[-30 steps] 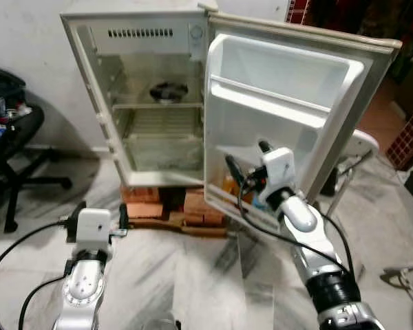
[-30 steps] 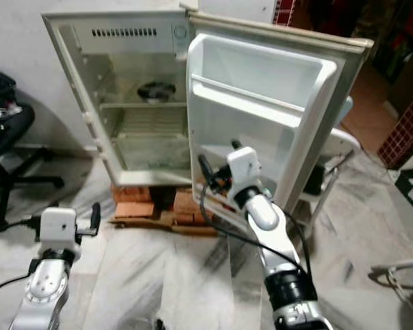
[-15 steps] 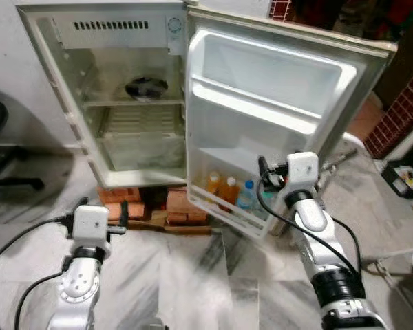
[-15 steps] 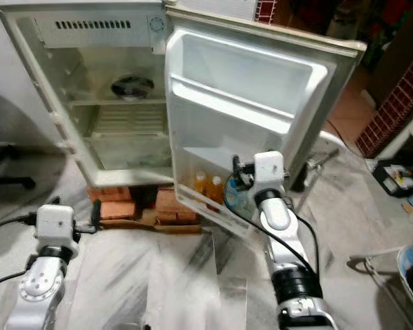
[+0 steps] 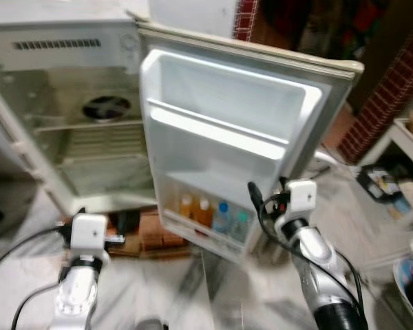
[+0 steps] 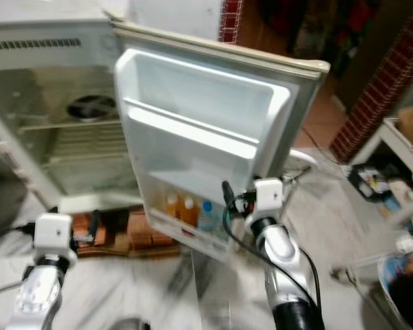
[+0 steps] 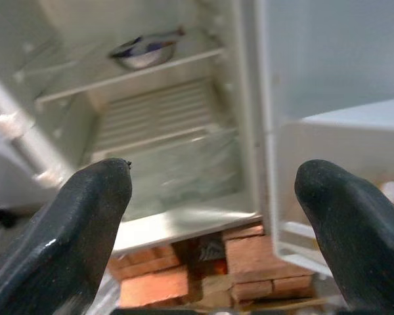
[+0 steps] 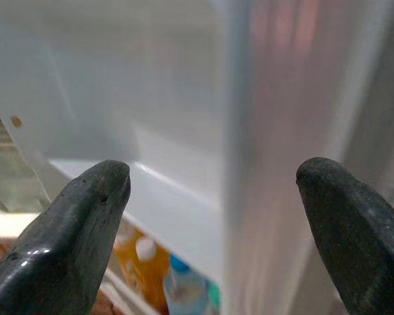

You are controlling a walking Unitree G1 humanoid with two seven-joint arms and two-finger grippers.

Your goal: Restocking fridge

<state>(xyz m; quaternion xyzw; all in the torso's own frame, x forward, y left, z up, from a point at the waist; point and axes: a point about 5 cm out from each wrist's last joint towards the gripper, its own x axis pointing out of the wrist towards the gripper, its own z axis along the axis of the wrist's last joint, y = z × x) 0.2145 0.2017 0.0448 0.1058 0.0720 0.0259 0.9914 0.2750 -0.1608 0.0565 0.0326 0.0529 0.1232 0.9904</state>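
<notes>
- My R gripper point(image 8: 213, 216) is up by the outer edge of the fridge door point(image 5: 220, 130), fingers point(image 8: 72, 236) spread wide w/ nothing between them; it points at the door's inner face, just above the bottom shelf.
- My L gripper point(image 7: 210, 216) sits low, in front of the fridge point(image 5: 69, 110), also wide open & empty, aimed at the cabinet's lower part.
- Fridge is a small white one w/ its door swung fully open toward my R side. Cabinet is to the L of my R gripper, well apart from it.
- Fridge stands on bricks point(image 7: 249, 259), seen under the cabinet front past my L gripper.
- Inside, a dark bowl point(image 7: 143, 52) rests on the upper shelf; what's in it I can't tell.
- Door's bottom shelf holds four bottles point(image 5: 212, 214): two orange, then a clear one w/ blue cap, then a greenish one. They're near my R gripper, lower & to its L, not touching.
- Views are blurred, so labels are unreadable.
</notes>
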